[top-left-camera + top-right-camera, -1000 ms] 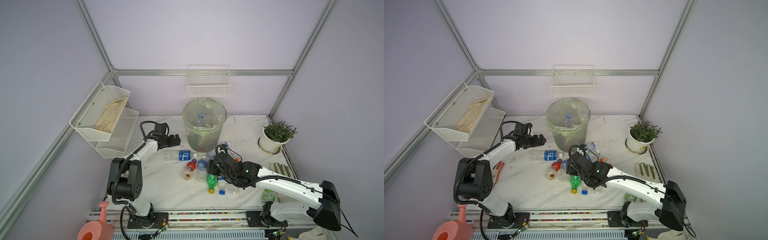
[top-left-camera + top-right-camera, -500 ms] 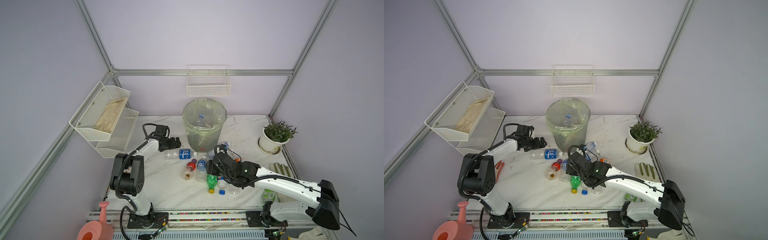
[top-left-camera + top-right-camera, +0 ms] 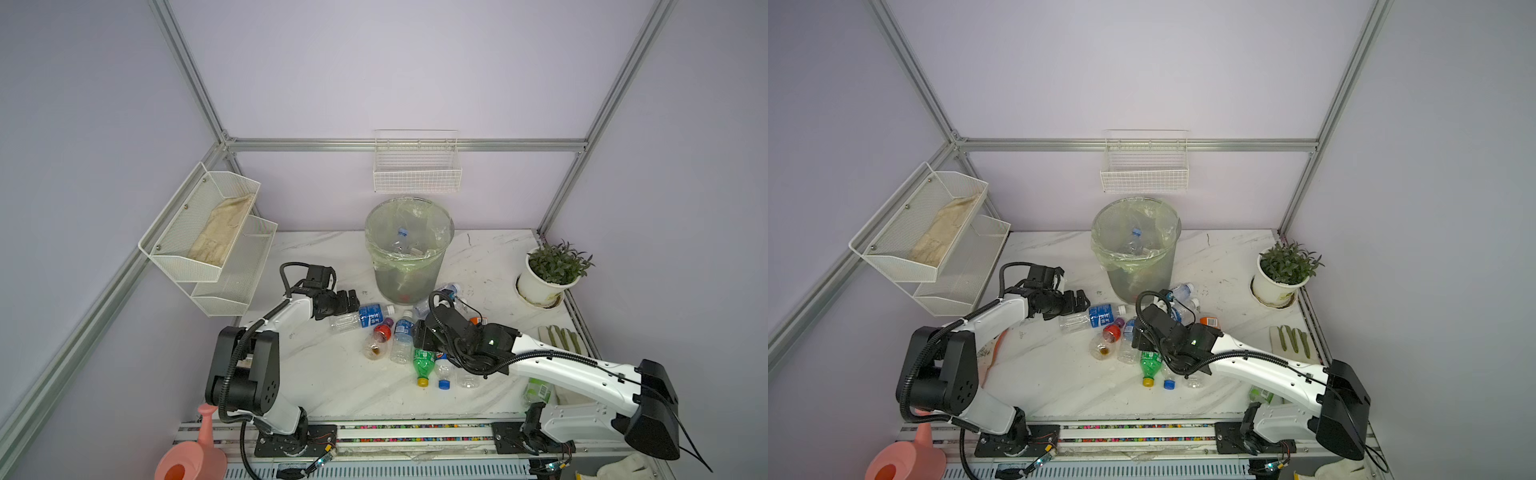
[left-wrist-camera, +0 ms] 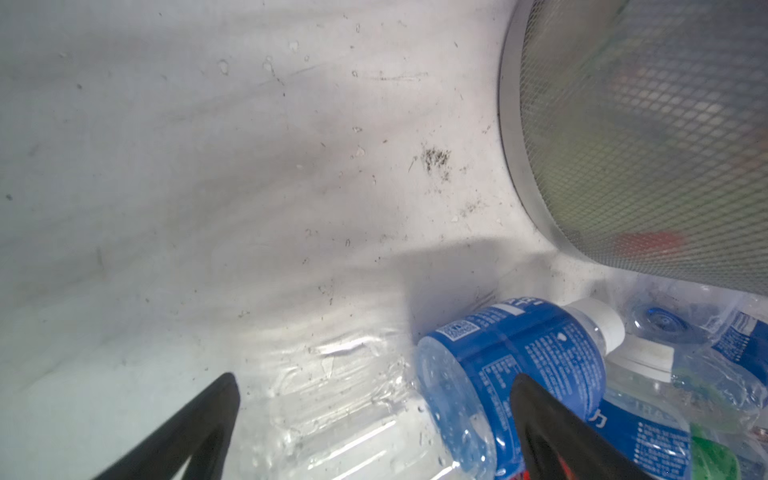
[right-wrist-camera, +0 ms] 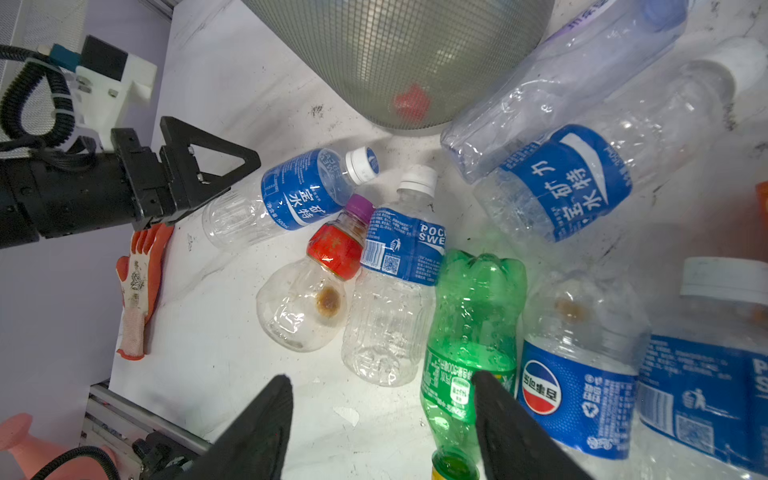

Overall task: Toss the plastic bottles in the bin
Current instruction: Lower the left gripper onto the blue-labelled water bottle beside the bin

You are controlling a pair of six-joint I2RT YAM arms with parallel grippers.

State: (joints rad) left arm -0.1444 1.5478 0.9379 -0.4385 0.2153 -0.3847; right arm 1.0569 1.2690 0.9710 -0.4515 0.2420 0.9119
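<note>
Clear blue-labelled bottle (image 3: 361, 318) lies at seven o'clock of the bin (image 3: 415, 278), so your left gripper (image 3: 351, 301) gapes wide at its clear end, while your right gripper (image 5: 380, 376), jaws half-spread and empty, hangs over the green bottle (image 5: 473, 316) at six o'clock, seemingly waiting.

- Pale lilac walls (image 3: 374, 62) on three sides, evenly lit.
- A silver metal frame (image 3: 311, 144) runs along the corners and the back wall.
- White marble-patterned table (image 3: 332, 386), scuffed and speckled.
- White wire basket (image 3: 417, 174) hangs on the back rail.
- Two-tier white mesh shelf (image 3: 183, 266) on the left wall, with a beige cloth (image 3: 220, 232) in its upper tier.
- Potted plant (image 3: 548, 270) near the table's right edge.
</note>
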